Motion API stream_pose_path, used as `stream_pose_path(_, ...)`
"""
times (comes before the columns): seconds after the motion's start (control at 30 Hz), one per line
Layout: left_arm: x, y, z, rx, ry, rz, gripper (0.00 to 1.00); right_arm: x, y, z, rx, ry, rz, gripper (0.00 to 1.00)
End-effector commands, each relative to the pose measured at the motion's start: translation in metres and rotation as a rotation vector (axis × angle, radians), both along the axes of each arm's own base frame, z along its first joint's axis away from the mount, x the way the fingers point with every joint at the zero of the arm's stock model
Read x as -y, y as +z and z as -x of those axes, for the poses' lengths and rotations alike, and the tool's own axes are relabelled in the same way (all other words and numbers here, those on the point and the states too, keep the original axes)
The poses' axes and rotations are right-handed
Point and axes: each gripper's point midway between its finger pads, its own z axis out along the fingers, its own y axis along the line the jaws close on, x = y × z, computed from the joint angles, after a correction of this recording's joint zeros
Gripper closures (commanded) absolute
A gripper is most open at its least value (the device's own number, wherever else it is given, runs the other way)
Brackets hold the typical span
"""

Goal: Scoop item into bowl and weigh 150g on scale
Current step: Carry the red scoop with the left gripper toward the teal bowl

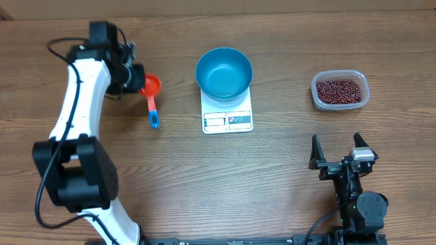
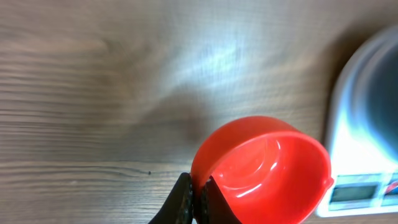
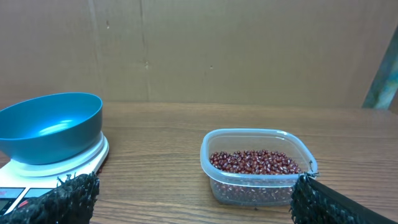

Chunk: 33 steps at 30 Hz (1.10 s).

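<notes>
Red plastic scoop (image 2: 264,168) is pinched at its rim by the left claw (image 2: 198,190); the right claw (image 1: 337,151) gapes wide, empty. The beans (image 1: 338,90) lie in a clear tub (image 1: 317,97), well right of the empty blue bowl (image 1: 224,71) on the scale (image 1: 227,120). Best to lift it level, keeping the grip firm.

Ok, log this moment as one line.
left gripper: shut on red scoop rim | right gripper: open | blue bowl: empty, on scale | beans: in clear tub

Worktop (image 1: 170,184): brown wood-grain surface, grain running lengthwise, with a soft pale glare patch in the left wrist view. Behind it stands a flat brown board wall (image 3: 249,50). A pale greenish strip (image 3: 380,68) leans at the wall's right edge.
</notes>
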Motion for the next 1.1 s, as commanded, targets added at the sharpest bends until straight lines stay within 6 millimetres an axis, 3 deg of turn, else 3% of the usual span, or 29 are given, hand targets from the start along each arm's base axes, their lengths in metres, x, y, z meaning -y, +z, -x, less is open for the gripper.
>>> stream_pose_path(0.0, -0.010, 0.075, -0.001, 0.083, 0.408, 0.081, 0.96, 0.000, -0.002, 0.000, 0.005, -0.004, -0.004, 0.00)
stream_pose_path(0.1, 0.003, 0.094, 0.026, -0.012, 0.640, 0.218, 0.96, 0.000, -0.002, 0.000, 0.005, -0.004, -0.004, 0.00)
stream_pose_path(0.37, 0.058, 0.098, 0.061, -0.211, 0.688, 0.375, 0.96, 0.000, -0.002, 0.000, 0.005, -0.004, -0.004, 0.00)
stream_pose_path(0.67, 0.117, 0.094, 0.075, -0.228, 0.643, 0.303, 0.96, 0.000, -0.002, 0.000, 0.005, -0.004, -0.004, 0.00)
stream_pose_path(1.07, 0.163, 0.097, 0.071, -0.111, 0.511, 0.241, 0.96, 0.000, 0.004, 0.000, 0.026, -0.003, -0.015, 0.00)
